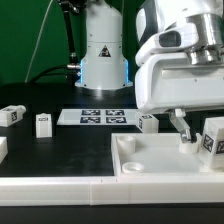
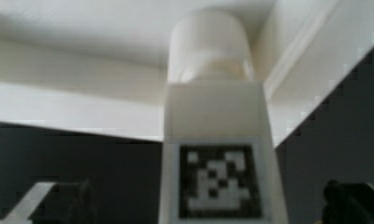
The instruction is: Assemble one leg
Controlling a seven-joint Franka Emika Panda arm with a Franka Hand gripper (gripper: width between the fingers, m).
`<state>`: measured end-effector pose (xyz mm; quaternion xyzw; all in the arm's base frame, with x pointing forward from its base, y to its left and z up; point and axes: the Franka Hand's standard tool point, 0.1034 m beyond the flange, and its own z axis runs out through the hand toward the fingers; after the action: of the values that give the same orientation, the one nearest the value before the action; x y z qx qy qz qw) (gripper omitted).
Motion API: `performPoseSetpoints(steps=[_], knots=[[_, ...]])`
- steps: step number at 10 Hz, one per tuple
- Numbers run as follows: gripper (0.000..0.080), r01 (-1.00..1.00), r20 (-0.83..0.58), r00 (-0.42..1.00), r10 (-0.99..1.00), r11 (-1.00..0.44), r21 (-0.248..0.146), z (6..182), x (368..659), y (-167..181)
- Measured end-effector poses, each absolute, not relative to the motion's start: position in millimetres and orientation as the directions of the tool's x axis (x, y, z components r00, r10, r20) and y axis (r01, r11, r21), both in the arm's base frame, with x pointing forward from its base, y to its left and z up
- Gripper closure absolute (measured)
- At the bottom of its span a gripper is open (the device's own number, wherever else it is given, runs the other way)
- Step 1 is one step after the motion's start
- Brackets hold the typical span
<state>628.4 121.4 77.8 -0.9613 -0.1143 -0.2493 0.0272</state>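
The leg between the pincer's dark fingers was white, and its face bore a black-and-white square tag. The tray-like piece under the pincer was plain white too. Away from the pincer, the tabletop was black, the marker board white with four black markers, and the backdrop green.

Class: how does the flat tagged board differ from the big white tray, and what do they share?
The marker board is thin and flat; the tray is thick, with a raised rim and a round corner socket. The marker board carries black square tags; the tray shows none. The marker board lies farther back than the tray. Both are white and rest on the black table.
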Motion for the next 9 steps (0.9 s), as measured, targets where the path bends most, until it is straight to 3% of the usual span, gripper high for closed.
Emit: performPoseSetpoints(steps=[6,8,9], knots=[[0.0151,0.244,-0.021,0.969,0.246,-0.967,-0.069,79.0,632.1,118.4],[0.0151,0.243,-0.113,0.961,0.251,-0.966,-0.084,78.4,630.2,120.1],[0.0151,0.244,-0.079,0.965,0.250,-0.967,-0.079,77.2,634.8,120.7]])
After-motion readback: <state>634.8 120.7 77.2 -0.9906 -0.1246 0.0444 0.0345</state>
